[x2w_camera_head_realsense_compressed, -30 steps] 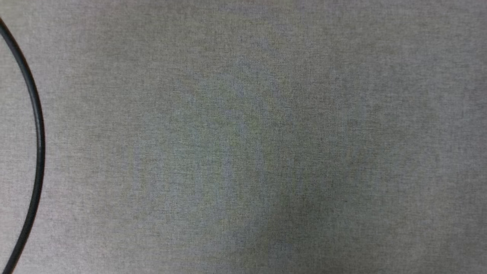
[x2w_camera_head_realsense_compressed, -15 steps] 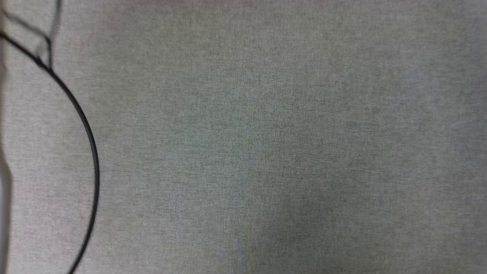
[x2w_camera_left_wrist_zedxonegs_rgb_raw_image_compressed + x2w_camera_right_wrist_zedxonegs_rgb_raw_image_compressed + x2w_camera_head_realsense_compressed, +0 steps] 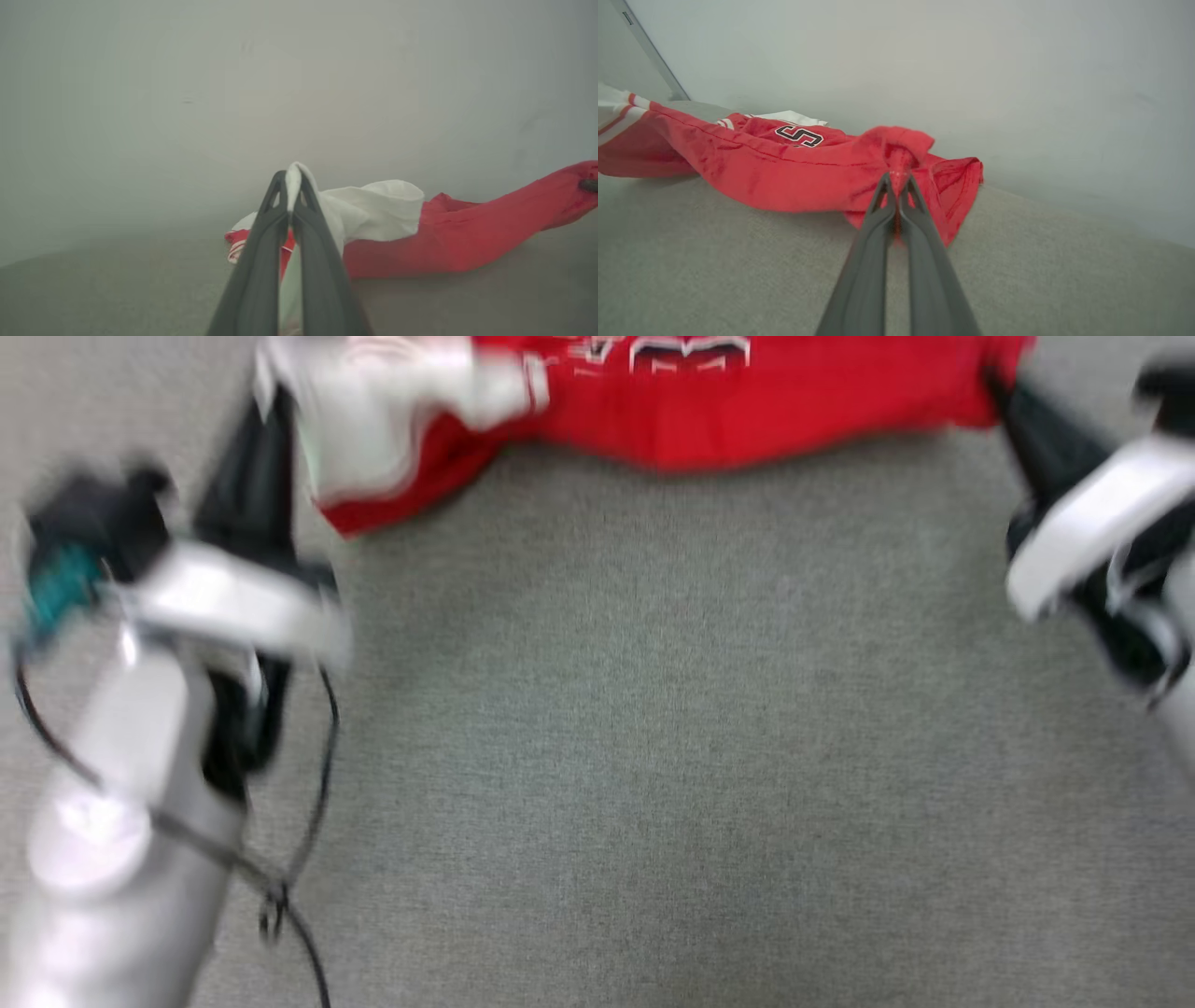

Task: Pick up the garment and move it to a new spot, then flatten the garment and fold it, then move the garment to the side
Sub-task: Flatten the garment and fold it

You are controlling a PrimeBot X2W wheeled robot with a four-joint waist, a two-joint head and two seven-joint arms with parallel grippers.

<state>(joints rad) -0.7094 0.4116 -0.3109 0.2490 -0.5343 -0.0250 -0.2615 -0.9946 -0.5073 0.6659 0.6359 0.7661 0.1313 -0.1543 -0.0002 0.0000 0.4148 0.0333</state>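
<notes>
Head view, blurred, shows the garment [image 3: 747,401] strung along the far edge of the grey counter [image 3: 653,756] between two closed tools: the left tool [image 3: 266,425] is clamped on the white sleeve [image 3: 373,411] and the right tool [image 3: 1004,397] on a red corner at the other end. The left wrist view confirms it, with the left tool [image 3: 292,179] pinching a fold of white sleeve [image 3: 373,205] at its tips and the red body [image 3: 444,242] trailing off to the right along the counter. In the right wrist view the right tool [image 3: 896,182] is nipped onto a bunched red hem, with a pale wall [image 3: 924,70] behind. The step in hand looks like carrying the garment to its new spot or starting to spread it; it is neither flat nor folded. The next move seems to call for both pinches to hold while the arms draw apart evenly, take out the sag, and lay the cloth down with its print up before letting go. The garment [image 3: 784,172] is rumpled, its middle drooping onto the counter, with black white-edged lettering [image 3: 799,135] and striped trim showing
</notes>
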